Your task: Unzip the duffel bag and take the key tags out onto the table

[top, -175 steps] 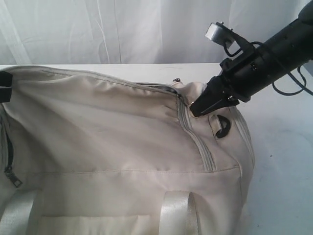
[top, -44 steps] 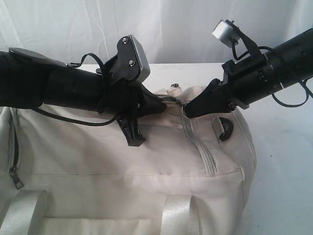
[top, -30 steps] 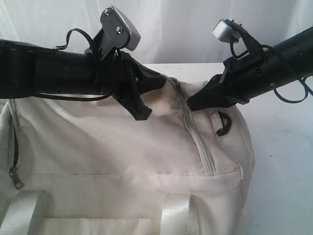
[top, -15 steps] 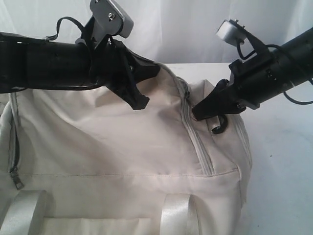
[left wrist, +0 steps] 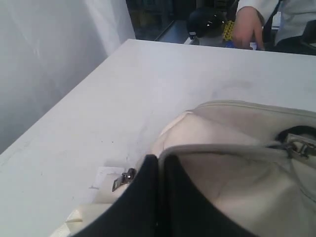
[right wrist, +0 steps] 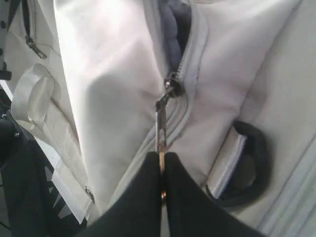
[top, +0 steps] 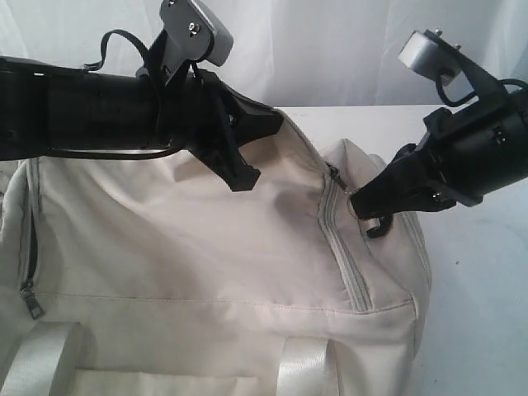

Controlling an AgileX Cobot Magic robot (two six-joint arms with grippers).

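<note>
Cream cloth fills most of the outside view: the duffel bag (top: 165,247) lies on the white worktop (top: 478,313) from the middle out to 9 o'clock and down to 6 o'clock. The closed part of its zip (top: 342,256) runs from the middle down toward 5 o'clock.

The right pincer (top: 356,200), at 3 o'clock, is pressed together on the thin metal zip pull (right wrist: 161,123). It holds only the very end of it. The left pincer (left wrist: 159,162), near 12 o'clock, is pressed together too, and it seems to pinch a bit of cloth at the bag's top edge.

The key tags cannot be seen. I think they are inside the bag. The zip is already open along the bag's top edge, so only the stretch down toward 5 o'clock is yet to be opened.

What could go wrong:
- The pull is thin and smooth. A hard tug could make it slip out of the right pincer.
- If the left pincer loses the cloth, the soft bag may slide along with the pull and the zip will not open.
- The cloth is soft and wrinkled. A fold or the grey lining could get caught in the slider and jam it.
- The black D-ring (top: 378,228) sits just beside the right pincer, at 4 o'clock from it, and the pincer could bump or snag on it.
</note>
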